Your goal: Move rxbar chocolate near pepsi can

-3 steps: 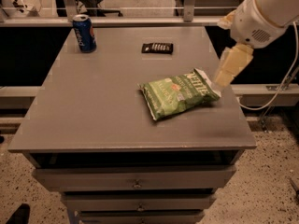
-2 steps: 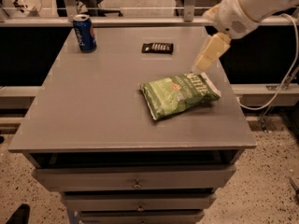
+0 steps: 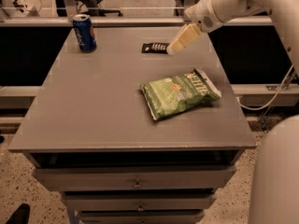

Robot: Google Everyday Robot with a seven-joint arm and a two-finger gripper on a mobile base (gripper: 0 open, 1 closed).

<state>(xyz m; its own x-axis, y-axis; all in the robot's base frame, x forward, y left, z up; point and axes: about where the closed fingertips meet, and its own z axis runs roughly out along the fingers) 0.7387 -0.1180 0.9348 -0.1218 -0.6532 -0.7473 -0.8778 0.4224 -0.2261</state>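
Hovering beside 1 rxbar chocolate (image 3: 154, 47), 1 pincer (image 3: 172, 49), grip unclear; 1 pepsi can (image 3: 84, 33), 1 chip bag (image 3: 180, 93).

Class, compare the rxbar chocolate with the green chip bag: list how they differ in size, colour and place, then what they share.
Size: the rxbar chocolate is small and thin; the chip bag is far larger and puffed. Colour: the bar is black, the bag green. Place: the bar lies far back, the gripper by one end; the bag lies nearer the front. Both lie flat on the table.
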